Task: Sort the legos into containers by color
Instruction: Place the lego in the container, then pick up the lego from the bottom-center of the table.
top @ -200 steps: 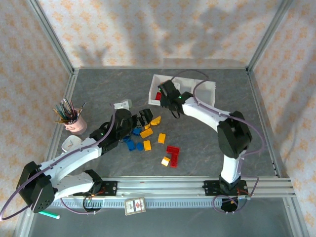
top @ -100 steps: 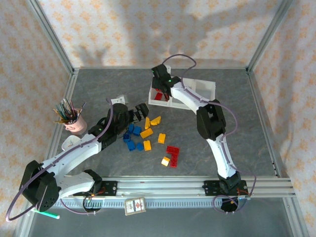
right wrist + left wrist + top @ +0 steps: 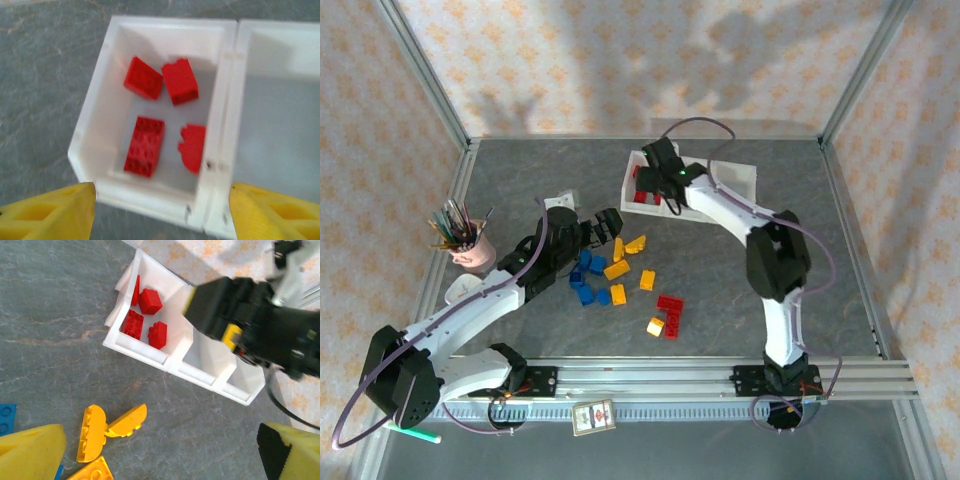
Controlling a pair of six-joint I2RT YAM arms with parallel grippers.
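The containers are one white three-bin tray (image 3: 738, 172) at the back of the table. Its left bin (image 3: 111, 100) holds several red legos (image 3: 145, 145), also seen in the left wrist view (image 3: 148, 301). My right gripper (image 3: 162, 210) hovers open just above that bin's near wall, with nothing between its yellow fingers (image 3: 50, 212); from above it is over the tray's left end (image 3: 658, 182). Yellow (image 3: 616, 268), blue (image 3: 585, 291) and red legos (image 3: 670, 304) lie loose mid-table. My left gripper (image 3: 613, 225) is open and empty beside two curved yellow legos (image 3: 90, 432).
A pink cup of pens (image 3: 470, 248) stands at the left. A small white object lies near it (image 3: 465, 290). A card (image 3: 593, 417) and a green pen (image 3: 420, 435) sit by the near rail.
My right gripper has opened over the left bin, swinging back over the tray and then slightly forward. The left gripper crept a little away from the yellow legos.
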